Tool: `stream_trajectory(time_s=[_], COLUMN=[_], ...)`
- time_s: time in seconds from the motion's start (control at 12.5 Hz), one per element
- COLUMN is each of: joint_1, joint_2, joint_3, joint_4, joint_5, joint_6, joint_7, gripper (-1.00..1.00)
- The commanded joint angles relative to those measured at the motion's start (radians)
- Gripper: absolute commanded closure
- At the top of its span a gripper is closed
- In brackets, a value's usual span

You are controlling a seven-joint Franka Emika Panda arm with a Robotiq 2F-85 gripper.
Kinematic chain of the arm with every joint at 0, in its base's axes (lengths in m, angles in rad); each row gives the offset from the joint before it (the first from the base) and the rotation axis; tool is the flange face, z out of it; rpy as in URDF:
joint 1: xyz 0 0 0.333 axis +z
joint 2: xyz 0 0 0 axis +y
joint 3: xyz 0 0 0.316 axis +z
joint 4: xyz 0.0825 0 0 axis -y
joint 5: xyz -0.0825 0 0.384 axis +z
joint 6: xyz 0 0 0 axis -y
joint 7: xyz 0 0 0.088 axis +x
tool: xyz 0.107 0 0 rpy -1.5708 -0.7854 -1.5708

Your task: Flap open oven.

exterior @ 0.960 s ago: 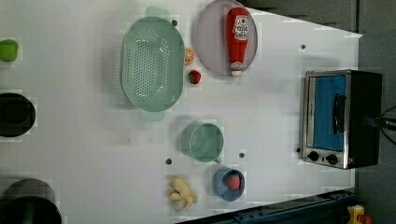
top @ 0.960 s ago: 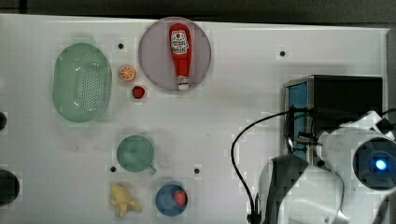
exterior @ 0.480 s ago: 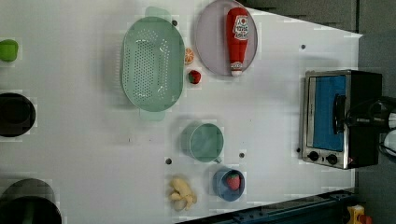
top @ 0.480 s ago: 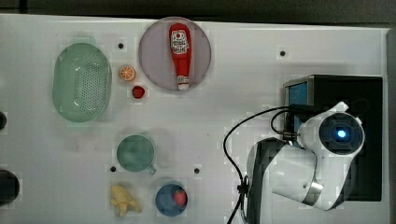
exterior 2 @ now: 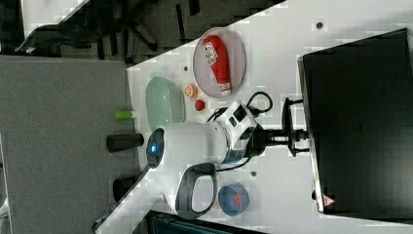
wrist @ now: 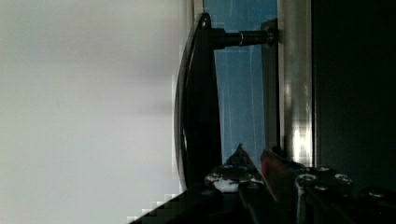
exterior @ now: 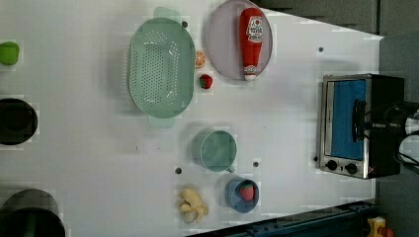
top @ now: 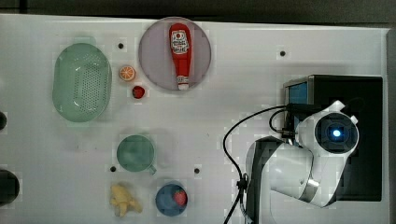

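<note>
Wrist view puts us right at the toaster oven (wrist: 299, 93): gripper (wrist: 233, 179) nearly shut behind its black bar handle (wrist: 201, 107), door looks closed.

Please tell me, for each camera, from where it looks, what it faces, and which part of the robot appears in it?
Top view: overhead, straight down on the table; arm over the oven.
Left view: high, facing the oven door; arm at the left view's right edge.
Right view: high, behind the arm; hand at the oven.
Wrist view: close on the handle.
Shared: top and left views both show the ketchup.
</note>
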Motion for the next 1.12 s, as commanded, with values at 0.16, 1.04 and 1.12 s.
stream_trajectory(time_s=[0.16,1.04,1.12], joint_1=[0.021,0.107,0.117], joint_2=[-0.003,0.074,0.097], joint_3=[0.035,0.196,0.21], joint_4=[-0.011,-0.07,-0.068], joint_5=[0.014,-0.353,-0.388], joint_6=[0.007,-0.009,-0.009], joint_7=[-0.026,0.561,0.61], gripper=[0.65,0.65,0.65])
